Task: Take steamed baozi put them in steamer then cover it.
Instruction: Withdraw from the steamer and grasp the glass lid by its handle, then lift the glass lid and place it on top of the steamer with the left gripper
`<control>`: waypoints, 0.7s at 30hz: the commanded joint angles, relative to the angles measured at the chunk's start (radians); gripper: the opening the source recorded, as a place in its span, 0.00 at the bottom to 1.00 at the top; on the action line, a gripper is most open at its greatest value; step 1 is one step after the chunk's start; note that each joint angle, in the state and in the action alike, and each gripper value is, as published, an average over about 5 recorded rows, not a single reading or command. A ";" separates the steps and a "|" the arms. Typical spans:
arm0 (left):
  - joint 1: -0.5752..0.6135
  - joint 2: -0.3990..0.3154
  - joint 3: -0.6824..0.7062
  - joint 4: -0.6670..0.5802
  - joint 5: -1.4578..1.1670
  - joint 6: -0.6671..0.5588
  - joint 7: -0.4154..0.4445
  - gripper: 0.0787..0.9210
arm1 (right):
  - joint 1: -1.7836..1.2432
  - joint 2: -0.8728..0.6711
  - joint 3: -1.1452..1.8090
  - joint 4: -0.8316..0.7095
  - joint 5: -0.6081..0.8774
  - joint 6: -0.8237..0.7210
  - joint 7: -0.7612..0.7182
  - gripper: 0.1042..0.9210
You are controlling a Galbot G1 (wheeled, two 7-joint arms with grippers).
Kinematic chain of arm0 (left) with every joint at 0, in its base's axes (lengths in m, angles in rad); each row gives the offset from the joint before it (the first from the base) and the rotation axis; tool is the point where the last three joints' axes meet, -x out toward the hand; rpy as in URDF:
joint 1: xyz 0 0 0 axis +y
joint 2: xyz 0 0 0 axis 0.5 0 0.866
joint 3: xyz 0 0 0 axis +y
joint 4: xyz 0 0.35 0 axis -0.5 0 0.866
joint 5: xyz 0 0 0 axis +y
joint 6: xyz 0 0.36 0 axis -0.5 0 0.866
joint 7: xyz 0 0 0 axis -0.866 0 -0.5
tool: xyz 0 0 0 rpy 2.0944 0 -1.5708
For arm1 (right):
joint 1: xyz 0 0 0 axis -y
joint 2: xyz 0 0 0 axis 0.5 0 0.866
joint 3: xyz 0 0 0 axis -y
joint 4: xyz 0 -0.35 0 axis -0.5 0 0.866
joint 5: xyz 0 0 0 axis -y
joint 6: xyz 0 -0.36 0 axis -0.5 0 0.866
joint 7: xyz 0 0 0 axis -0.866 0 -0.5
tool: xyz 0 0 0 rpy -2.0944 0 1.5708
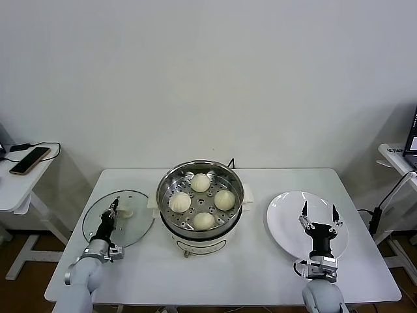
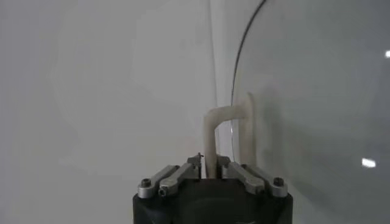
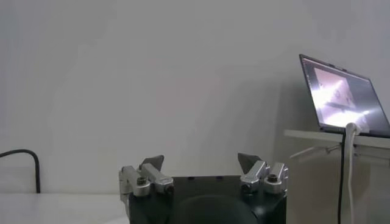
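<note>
Counter (image 1: 260, 274): white, carrying the steamer at centre, the cover to the robot's left, a white plate to its right.

Steamer (image 1: 171, 177): shiny steel pot on a white base; the front of the base is partly hidden under the pot's rim.

Steamed baozi (image 1: 201, 182): four cream-white buns on the perforated tray inside the steamer, spaced apart in a ring; their pleats are hard to make out from the head view.

Cover (image 1: 133, 225): clear glass lid lying flat on the counter, just beside the steamer on the robot's left; its glass is so clear that the rim (image 2: 244, 42) is the surest outline in the left wrist view, where the far side is cut off.

Cover handle (image 2: 210, 131): cream-white, curved, rising from the lid's centre; its lower end is hidden between the fingers.

Left hand (image 1: 115, 210): over the cover's centre, fingers (image 2: 234, 168) closed tight on the handle.

Right hand (image 1: 318, 212): over the plate, fingers (image 3: 152, 163) spread wide apart, holding nothing.

Plate (image 1: 287, 215): flat, white, on the counter to the robot's right; its near part is hidden behind the right hand.

Laptop (image 3: 344, 97): on a side stand, screen lit, cut off by the edge of the right wrist view.

Phone (image 1: 29, 160): on a side table at the robot's far left, cable attached.
</note>
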 commanded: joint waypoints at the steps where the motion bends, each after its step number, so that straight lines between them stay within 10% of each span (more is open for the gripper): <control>1: 0.063 0.022 -0.023 -0.172 -0.087 0.004 -0.001 0.14 | 0.002 0.000 -0.001 -0.002 -0.003 0.001 -0.001 0.88; 11: 0.162 0.099 -0.124 -0.631 -0.236 0.039 0.046 0.14 | 0.005 0.002 0.002 0.000 -0.005 0.005 -0.004 0.88; 21: 0.203 0.119 0.095 -0.983 -0.285 0.161 0.183 0.14 | -0.002 -0.002 0.012 0.014 -0.006 0.004 -0.004 0.88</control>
